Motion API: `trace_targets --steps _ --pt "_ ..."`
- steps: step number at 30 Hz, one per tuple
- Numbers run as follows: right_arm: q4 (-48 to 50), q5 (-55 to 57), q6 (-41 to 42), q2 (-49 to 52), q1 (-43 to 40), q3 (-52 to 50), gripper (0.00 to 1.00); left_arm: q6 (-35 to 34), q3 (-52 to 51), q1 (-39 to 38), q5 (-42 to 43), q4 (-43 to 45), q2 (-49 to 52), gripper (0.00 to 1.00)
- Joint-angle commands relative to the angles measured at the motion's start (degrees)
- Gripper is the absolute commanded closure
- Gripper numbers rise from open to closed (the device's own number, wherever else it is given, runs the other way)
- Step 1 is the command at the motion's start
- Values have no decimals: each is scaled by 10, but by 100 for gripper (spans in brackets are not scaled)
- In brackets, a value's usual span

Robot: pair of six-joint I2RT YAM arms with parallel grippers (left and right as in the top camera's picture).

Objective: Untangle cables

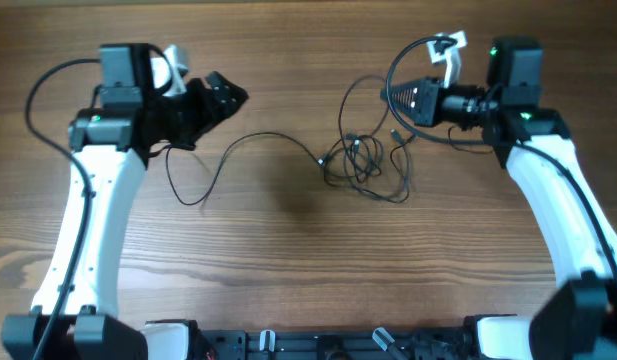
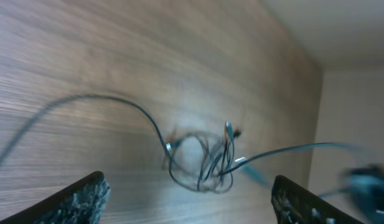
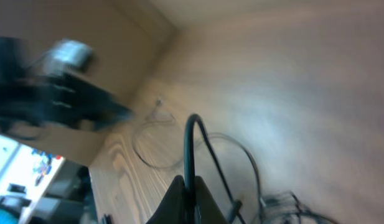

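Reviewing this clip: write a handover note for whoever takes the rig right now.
Left gripper: open, holding nothing, above the table left of the tangle.
Right gripper: shut on a thin black cable.
The cables lie bunched at table centre, one strand trailing left toward the left arm.
Done: one cable gripped.
Left: the knot is still tangled; pull the strands apart.

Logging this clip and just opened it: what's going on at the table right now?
Two arms are working on thin black cables lying on the wood table. The right gripper is shut on one cable, shown by its wrist view. The left gripper is open, facing the knot and holding nothing. The knot itself is still bunched at mid-table, with one long strand trailing off toward the left arm, so the untangling is far from finished.
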Motion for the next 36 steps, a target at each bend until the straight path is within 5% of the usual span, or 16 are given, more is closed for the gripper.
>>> trace_targets --steps 1,5,11,17,21,26,32,36 --pt "57 -47 65 -63 11 19 96 9 6 -51 16 11 45 15" --pt "168 -88 180 -74 12 19 96 12 6 -108 103 64 82 1" --pt "336 -86 343 -74 12 19 96 14 6 -168 119 120 89 0" --pt "447 -84 475 -74 12 19 96 14 6 -213 116 144 94 12" --pt "527 -85 558 -74 12 19 96 13 6 -216 117 148 104 32" --pt "609 -80 627 -74 12 19 96 12 6 -216 117 155 104 44" --pt "645 -52 682 -74 12 19 96 -8 6 -216 127 188 104 28" --pt "647 -24 690 -74 12 19 96 -8 6 -221 201 230 104 28"
